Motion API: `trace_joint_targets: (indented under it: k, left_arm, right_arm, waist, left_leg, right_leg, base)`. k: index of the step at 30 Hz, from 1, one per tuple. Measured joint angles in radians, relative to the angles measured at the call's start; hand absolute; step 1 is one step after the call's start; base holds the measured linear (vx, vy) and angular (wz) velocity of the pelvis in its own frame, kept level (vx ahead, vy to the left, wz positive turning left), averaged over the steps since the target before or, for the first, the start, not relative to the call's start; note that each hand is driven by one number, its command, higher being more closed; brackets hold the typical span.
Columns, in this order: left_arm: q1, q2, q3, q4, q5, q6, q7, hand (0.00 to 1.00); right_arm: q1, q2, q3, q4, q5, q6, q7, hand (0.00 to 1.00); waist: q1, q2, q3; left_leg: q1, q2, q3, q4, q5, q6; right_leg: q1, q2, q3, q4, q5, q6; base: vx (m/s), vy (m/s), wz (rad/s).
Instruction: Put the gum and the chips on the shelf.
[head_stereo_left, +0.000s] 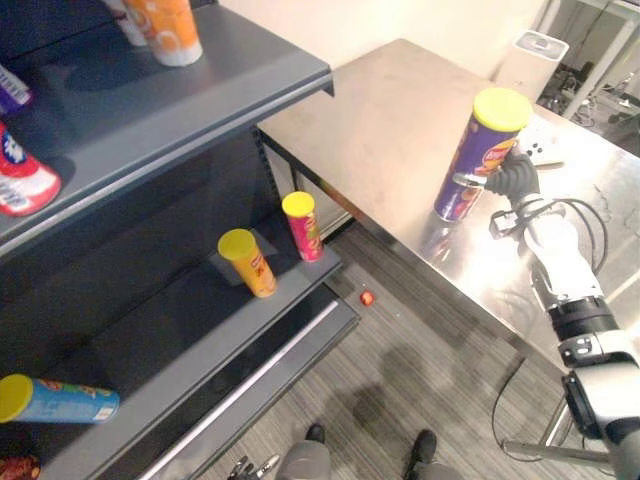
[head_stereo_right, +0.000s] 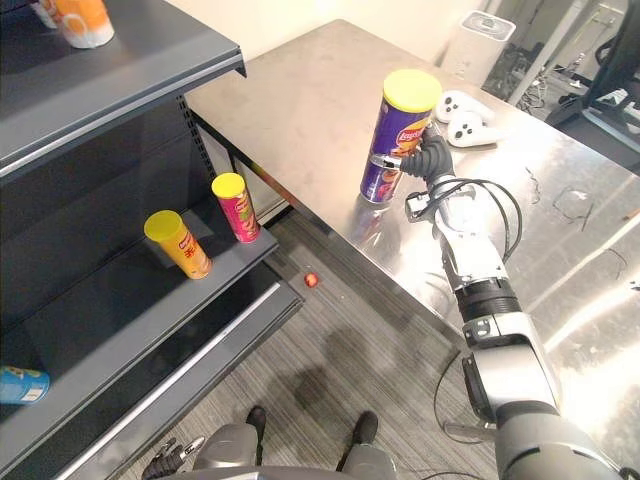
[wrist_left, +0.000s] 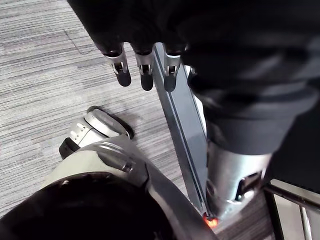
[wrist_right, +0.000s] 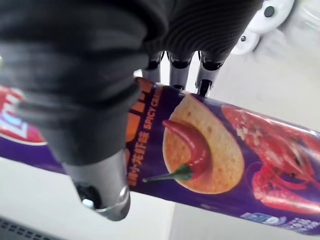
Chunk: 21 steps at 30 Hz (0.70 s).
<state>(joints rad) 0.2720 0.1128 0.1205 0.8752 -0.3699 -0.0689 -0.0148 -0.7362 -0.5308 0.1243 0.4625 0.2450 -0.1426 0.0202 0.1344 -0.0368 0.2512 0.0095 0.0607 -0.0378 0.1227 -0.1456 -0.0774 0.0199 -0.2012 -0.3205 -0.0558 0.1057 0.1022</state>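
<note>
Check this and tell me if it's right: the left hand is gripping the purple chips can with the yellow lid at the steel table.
Wrong hand. The right hand grips the purple chips can with the yellow lid at the steel table; the right wrist view shows its fingers and thumb round the can. The left hand hangs open above the floor.

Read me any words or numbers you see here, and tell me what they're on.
"SPICY": on the purple chips can, in the right robot hand.
Rest of that can's print: cut off or blurred.
Orange can and pink can on the shelf: too small to read.
</note>
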Motion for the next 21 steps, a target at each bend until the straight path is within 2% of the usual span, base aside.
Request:
trace_joint_targets:
  k: [2,7,9,18,21]
  left_arm:
    - [0.002,0.001,0.000,0.000,0.000,0.000,0.000,0.00]
    - [0.004,0.007,0.002,0.002,0.002,-0.009,0.002,0.00]
    - [0.008,0.010,0.003,0.003,0.002,-0.009,0.009,0.00]
    - [0.007,0.011,0.016,0.005,0.000,-0.010,0.011,0.00]
    - [0.007,0.010,0.027,0.018,-0.001,-0.011,0.013,0.00]
  right_arm:
    - [0.039,0.003,0.000,-0.087,-0.010,-0.011,-0.005,1.00]
    - [0.112,0.006,-0.008,-0.235,-0.009,-0.028,-0.003,1.00]
    - [0.153,0.018,-0.020,-0.298,-0.009,-0.032,0.015,1.00]
    - [0.271,0.049,-0.043,-0.528,0.033,-0.032,0.118,1.00]
    - [0.334,0.062,-0.044,-0.584,0.040,-0.030,0.156,1.00]
  waist:
    - [-0.021,-0.007,-0.001]
    - [-0.031,-0.027,-0.012]
    - [-0.046,-0.034,-0.018]
    - [-0.054,-0.040,-0.061]
    - [-0.067,-0.038,-0.069]
  left_leg:
    - [0.001,0.000,0.002,-0.001,0.000,0.000]
    - [0.004,0.004,0.040,-0.009,0.000,0.000]
    - [0.012,0.005,0.053,-0.013,0.000,0.000]
    - [0.011,0.028,0.103,-0.014,-0.008,-0.008]
    - [0.011,0.031,0.105,-0.015,-0.009,-0.010]
  right_leg:
    - [-0.001,0.000,0.001,-0.001,0.000,0.000]
    - [-0.019,0.005,0.041,-0.016,0.019,0.001]
    - [-0.020,0.006,0.054,-0.016,0.020,0.002]
    - [-0.051,0.029,0.108,-0.009,0.021,0.005]
    - [-0.052,0.033,0.110,-0.009,0.021,0.004]
  base:
    - [0.00,-0.001,-0.03]
    - [-0.01,0.001,-0.23]
    - [-0.02,0.004,-0.17]
    - [-0.01,-0.015,-0.18]
    - [0.00,-0.007,-0.02]
